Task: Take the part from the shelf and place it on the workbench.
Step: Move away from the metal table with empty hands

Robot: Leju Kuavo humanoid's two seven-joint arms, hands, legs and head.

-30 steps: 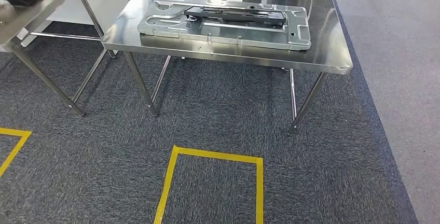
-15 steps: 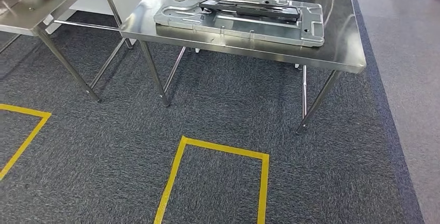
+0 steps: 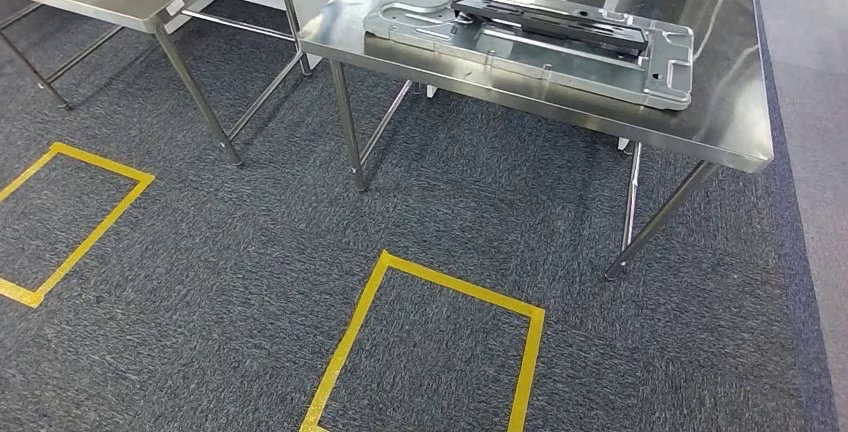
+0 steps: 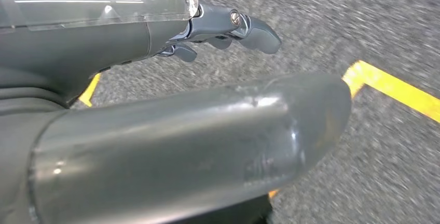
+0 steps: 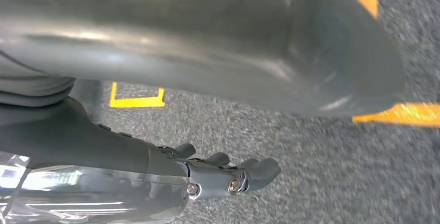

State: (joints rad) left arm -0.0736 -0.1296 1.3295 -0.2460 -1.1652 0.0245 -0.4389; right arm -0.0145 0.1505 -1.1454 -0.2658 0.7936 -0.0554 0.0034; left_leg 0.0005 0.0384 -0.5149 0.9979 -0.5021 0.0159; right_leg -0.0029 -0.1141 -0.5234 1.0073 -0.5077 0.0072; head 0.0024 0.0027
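Observation:
A dark flat part (image 3: 545,20) lies on a silver stamped plate (image 3: 560,70) on the steel workbench (image 3: 720,127) ahead of me, towards the right in the head view. My left hand (image 4: 104,42) hangs over the grey carpet, its fingers (image 4: 251,24) apart from the thick thumb (image 4: 207,130) and nothing in it. In the same way my right hand (image 5: 104,146) hangs low above the carpet, with its fingers (image 5: 251,175) spread from the thumb (image 5: 218,37) and holding nothing.
A second steel table (image 3: 130,4) stands at the far left, with something dark at its far edge. Yellow tape squares mark the carpet, one in front of me (image 3: 455,290) and one on the left (image 3: 95,222). Thin table legs (image 3: 348,127) stand between.
The camera has turned left: the workbench and the tape square slid to the right of the picture, and a second tape square now shows more fully on the left.

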